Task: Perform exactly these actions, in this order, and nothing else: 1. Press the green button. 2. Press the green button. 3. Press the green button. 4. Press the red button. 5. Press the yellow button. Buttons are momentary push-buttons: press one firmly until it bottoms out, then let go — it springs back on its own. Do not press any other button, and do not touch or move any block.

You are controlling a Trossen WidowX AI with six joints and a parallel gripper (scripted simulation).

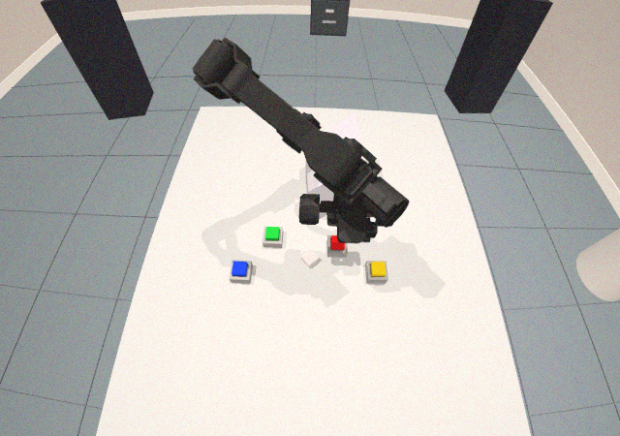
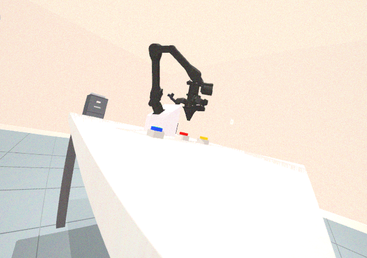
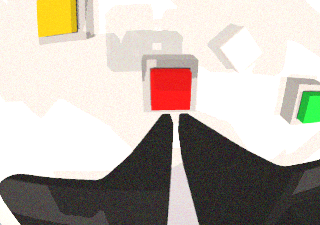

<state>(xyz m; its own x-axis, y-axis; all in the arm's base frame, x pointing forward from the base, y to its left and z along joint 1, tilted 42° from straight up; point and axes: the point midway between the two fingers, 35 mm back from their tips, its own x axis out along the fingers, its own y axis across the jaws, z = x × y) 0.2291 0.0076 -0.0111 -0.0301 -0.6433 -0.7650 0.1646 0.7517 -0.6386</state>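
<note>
My gripper (image 2: 188,120) (image 3: 174,121) is shut and empty. It points down and hangs above the table, clear of the buttons. In the wrist view its tips show just below the red button (image 1: 337,243) (image 2: 183,134) (image 3: 170,89). The green button (image 1: 272,233) (image 3: 311,107) stands to the left of the red one in the top view. The yellow button (image 1: 378,268) (image 2: 203,138) (image 3: 56,15) stands to the right and nearer the front. All four caps stand up from their grey housings.
The blue button (image 1: 239,268) (image 2: 156,129) stands at the front left. A small white block (image 1: 311,259) (image 3: 241,48) lies between the green and red buttons. A large pale block (image 2: 164,120) stands behind the buttons, partly hidden by the arm in the top view.
</note>
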